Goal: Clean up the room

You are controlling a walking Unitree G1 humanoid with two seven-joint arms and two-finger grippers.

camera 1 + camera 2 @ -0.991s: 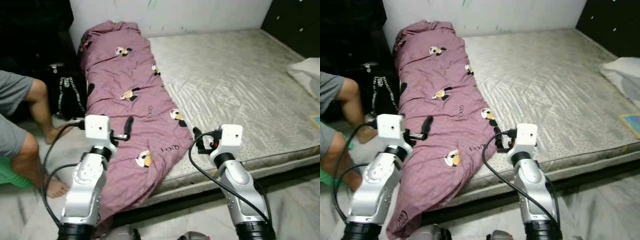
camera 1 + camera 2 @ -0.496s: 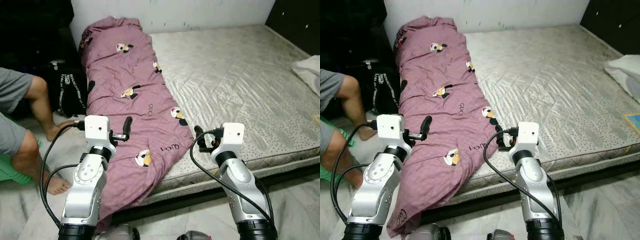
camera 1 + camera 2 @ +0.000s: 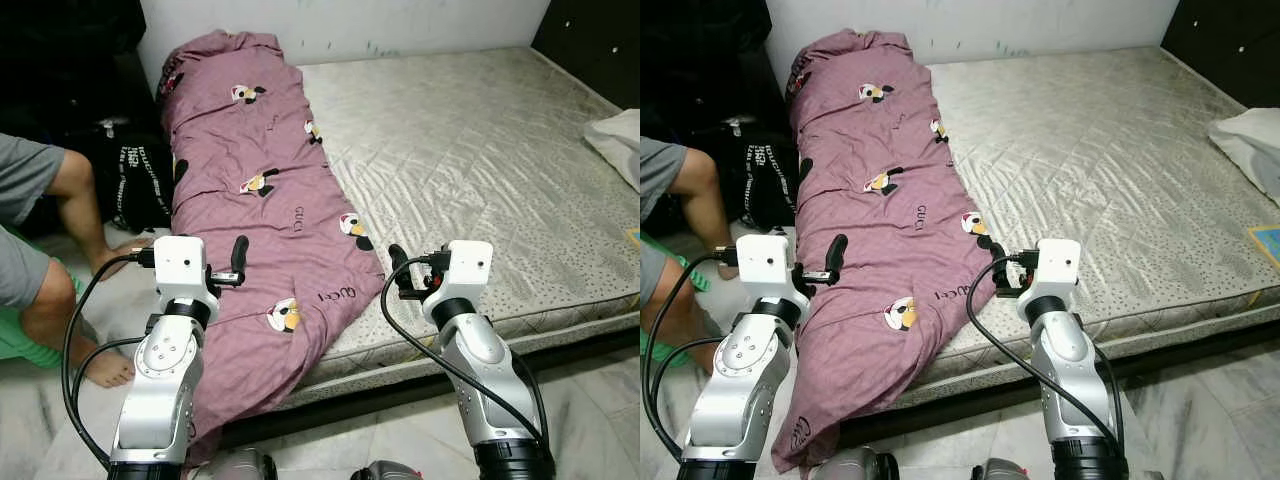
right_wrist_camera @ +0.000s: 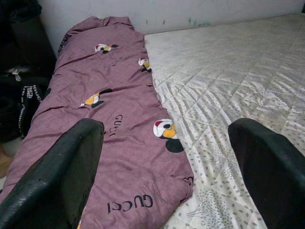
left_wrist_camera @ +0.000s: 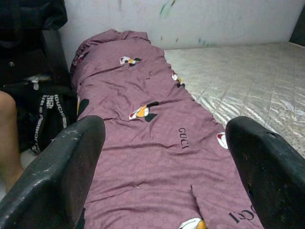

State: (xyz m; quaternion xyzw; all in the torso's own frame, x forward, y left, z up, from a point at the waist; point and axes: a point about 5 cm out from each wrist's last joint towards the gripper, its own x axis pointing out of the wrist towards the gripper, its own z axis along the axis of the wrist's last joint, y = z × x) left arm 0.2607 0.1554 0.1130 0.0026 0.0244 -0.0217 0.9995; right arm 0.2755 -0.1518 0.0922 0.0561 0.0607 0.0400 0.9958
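Note:
A purple quilt (image 3: pixel 262 200) printed with cartoon figures lies lengthwise along the left side of the bare mattress (image 3: pixel 480 160). Its near end hangs over the front edge toward the floor. My left gripper (image 3: pixel 238 258) hovers open well above the quilt's near left part, with the quilt (image 5: pixel 152 129) stretching away between its fingers (image 5: pixel 57 171). Held high over the quilt's right hem near the mattress front edge, my right gripper (image 3: pixel 396 266) is open too. Its wrist view shows quilt (image 4: pixel 109 109) and mattress (image 4: pixel 224 71) beyond its fingers (image 4: pixel 62 176). Neither holds anything.
A person sits at the left with bare legs (image 3: pixel 85 215) on the floor beside the bed. A black bag (image 3: pixel 140 180) stands between the person and the quilt. A white pillow (image 3: pixel 618 140) lies at the mattress's right edge. Pale floor (image 3: pixel 590 400) runs before the bed.
The camera has shifted slightly, so the bed sits a little differently in view. My left gripper has moved a little to the left over the quilt. The right gripper holds its place.

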